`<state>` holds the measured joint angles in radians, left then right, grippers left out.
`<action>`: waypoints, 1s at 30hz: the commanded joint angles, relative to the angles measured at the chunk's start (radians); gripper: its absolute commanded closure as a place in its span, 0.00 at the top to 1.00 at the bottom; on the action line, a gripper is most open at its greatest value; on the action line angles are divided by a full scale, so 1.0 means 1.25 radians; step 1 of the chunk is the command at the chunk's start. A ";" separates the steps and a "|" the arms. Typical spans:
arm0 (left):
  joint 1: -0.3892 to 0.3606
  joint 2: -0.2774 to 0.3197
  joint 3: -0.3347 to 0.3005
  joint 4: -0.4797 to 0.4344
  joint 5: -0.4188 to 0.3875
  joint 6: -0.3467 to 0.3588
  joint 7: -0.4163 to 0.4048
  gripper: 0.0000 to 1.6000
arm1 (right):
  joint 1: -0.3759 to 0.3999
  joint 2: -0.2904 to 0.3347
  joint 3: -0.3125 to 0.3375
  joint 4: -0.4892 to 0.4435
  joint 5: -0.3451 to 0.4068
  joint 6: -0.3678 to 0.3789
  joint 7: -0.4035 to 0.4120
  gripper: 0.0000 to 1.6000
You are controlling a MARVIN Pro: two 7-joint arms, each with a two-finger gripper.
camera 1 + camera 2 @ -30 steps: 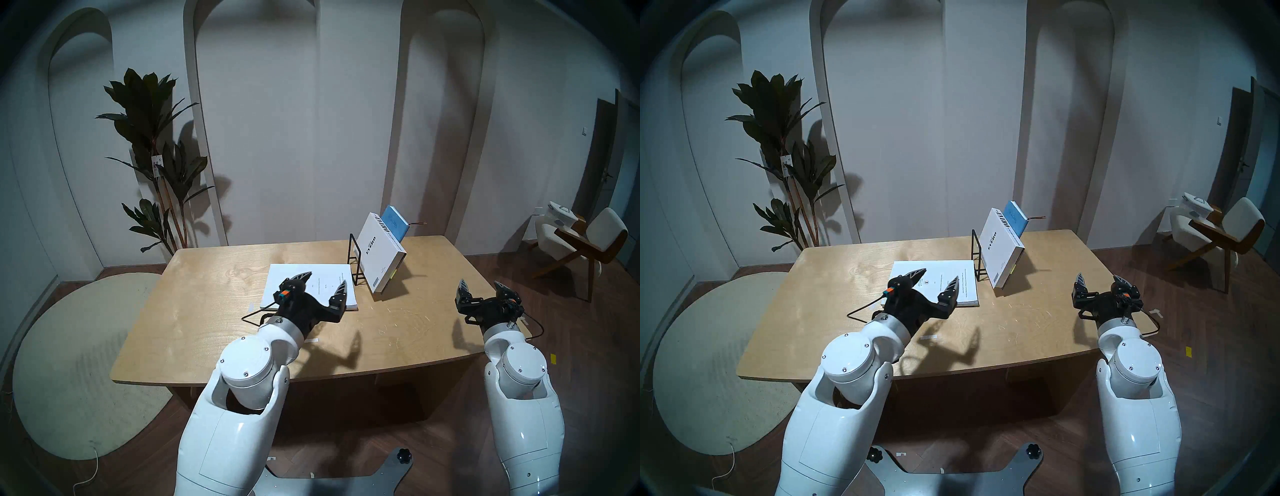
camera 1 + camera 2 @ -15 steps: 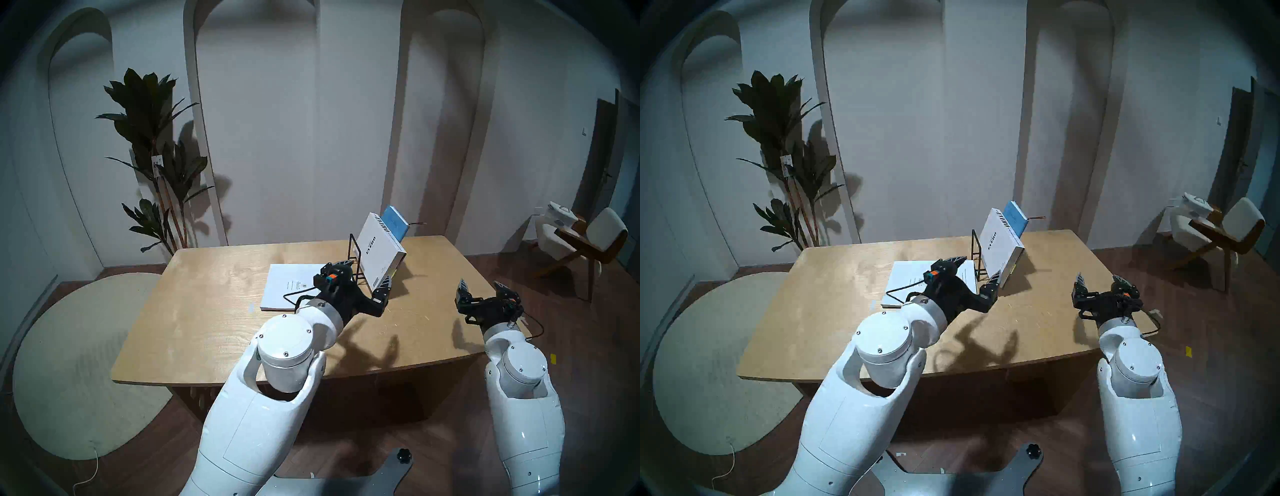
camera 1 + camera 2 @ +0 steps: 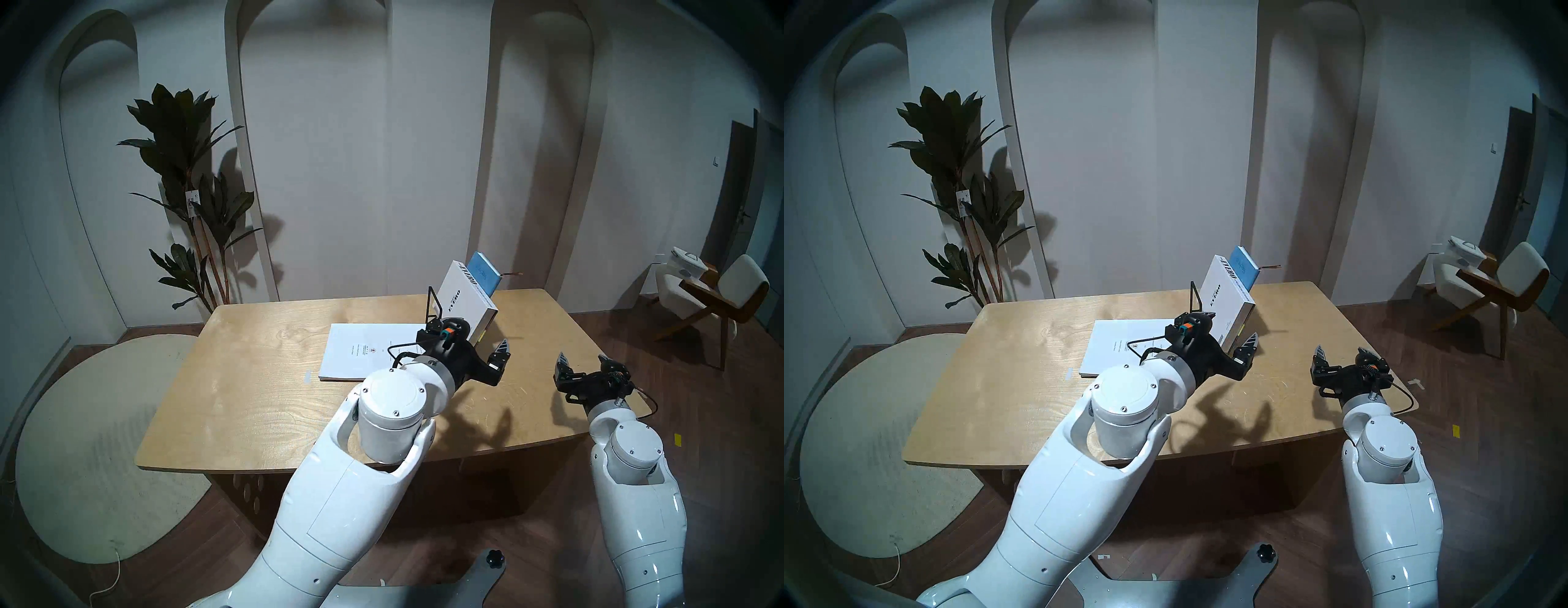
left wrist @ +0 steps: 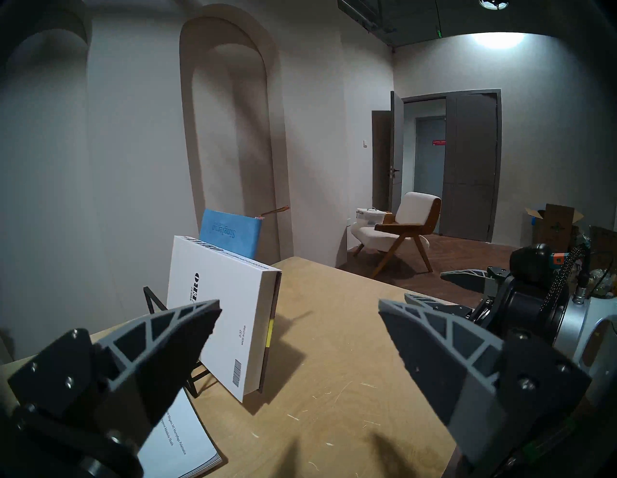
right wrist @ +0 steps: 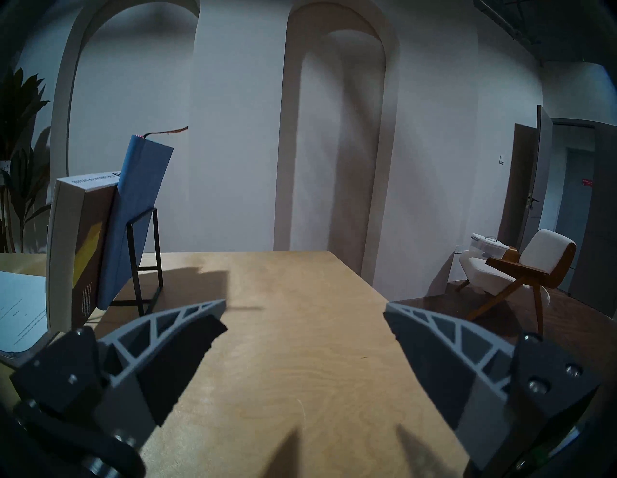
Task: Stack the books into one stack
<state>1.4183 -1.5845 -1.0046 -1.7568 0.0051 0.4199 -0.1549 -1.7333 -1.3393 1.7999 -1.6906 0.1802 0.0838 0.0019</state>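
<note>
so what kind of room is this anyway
Probably a staged living or study room, not a workshop: a wooden table against arched wall niches, a potted plant and a cushioned armchair.

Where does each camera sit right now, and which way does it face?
Head pair: high on the head, looking down at the table; both arms, left claw, right claw.
Left wrist: low, facing the EVERO book and blue notebook; own fingers.
Right wrist: low, facing across the table; own fingers.
Shared: both wrists see the chair.
</note>
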 commanded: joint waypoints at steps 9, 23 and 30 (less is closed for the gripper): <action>-0.154 -0.082 0.056 0.112 -0.017 0.030 0.039 1.00 | 0.051 0.022 0.008 0.019 -0.006 -0.010 0.001 1.00; -0.255 -0.153 0.077 0.250 -0.036 0.051 0.113 1.00 | 0.054 0.034 0.058 0.050 -0.009 -0.012 -0.023 1.00; -0.304 -0.192 0.092 0.355 -0.045 0.073 0.185 1.00 | 0.058 0.034 0.059 0.055 -0.010 -0.014 -0.028 1.00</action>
<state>1.1399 -1.7466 -0.8996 -1.3822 -0.0561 0.4993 0.0127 -1.6773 -1.3028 1.8696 -1.6094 0.1688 0.0800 -0.0323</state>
